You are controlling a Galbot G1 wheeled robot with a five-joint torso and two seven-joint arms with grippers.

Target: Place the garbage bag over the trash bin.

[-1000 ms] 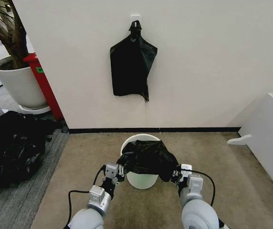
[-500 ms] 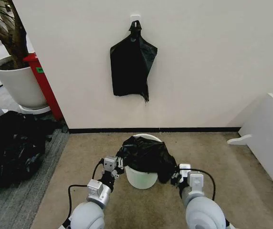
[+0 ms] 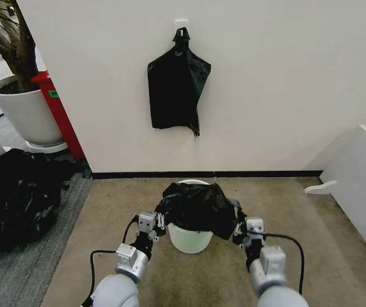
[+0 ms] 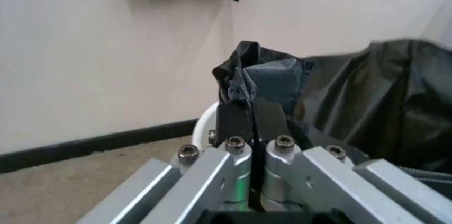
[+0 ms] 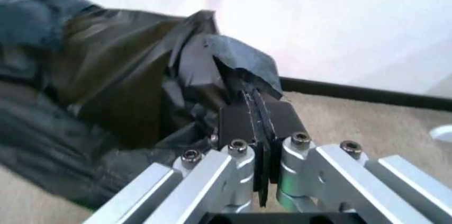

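Clearly a featherweight thing, the garbage bag (image 3: 198, 208) is a thin, glossy black plastic film, crumpled and limp, with no stiffness of its own. It looks slippery and easy to tear, so it likely has to be held by a gathered fold of its edge and kept gently stretched between two grips; let go on one side and it would probably sag or slide off.

Seen from the head camera, the bag is spread like a dark canopy across the top of the trash bin (image 3: 189, 238), a small cream-white bucket standing on beige carpet close to a white wall. The bin's far rim peeks out behind the film and its lower wall shows beneath. Whether the bag's opening has actually gone round the rim cannot be told.

The left gripper (image 3: 160, 221) sits just beside the bin on the robot's left, at the bag's left edge. In the left wrist view, the left gripper's fingers (image 4: 234, 119) are pressed together on a bunched pleat of film (the pleat stands up past the fingertips).

The right gripper (image 3: 240, 229) mirrors it at the bag's right edge, a little lower, with film draping down to it. In the right wrist view, the right gripper's fingers (image 5: 238, 119) are likewise clamped on a twisted fold.
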